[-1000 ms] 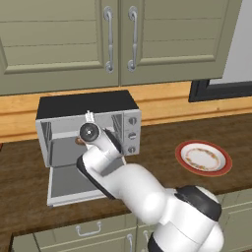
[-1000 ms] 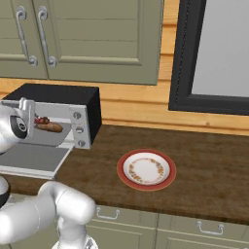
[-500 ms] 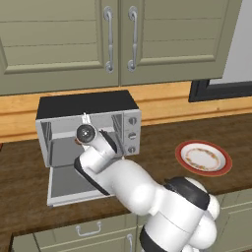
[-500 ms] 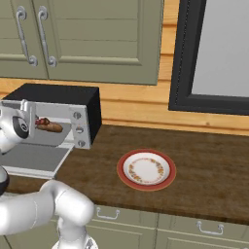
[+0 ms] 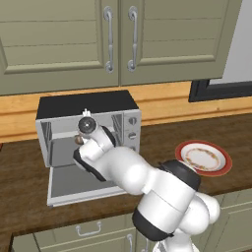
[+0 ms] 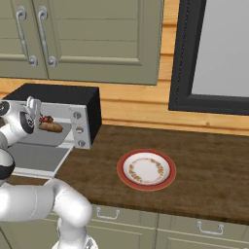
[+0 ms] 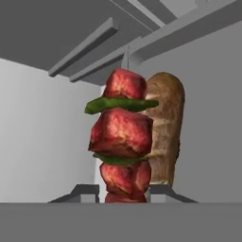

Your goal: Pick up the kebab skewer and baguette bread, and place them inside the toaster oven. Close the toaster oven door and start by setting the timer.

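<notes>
Claw [image 7: 125, 193] clamped on kebab skewer [image 7: 124, 137], inside toaster oven [image 5: 88, 129] cavity. Baguette bread [image 7: 165, 132] just beside skewer. Toaster oven door [image 5: 78, 184] down, flat on desk [image 6: 209, 160].

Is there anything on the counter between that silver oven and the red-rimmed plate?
No. In the right base view, only bare dark wooden counter separates the silver-grey toaster oven from the red-rimmed plate.

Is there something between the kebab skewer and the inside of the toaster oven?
Nothing visible. The door lies open, and the pincer holds the kebab skewer inside the toaster oven, beside the baguette bread.
</notes>
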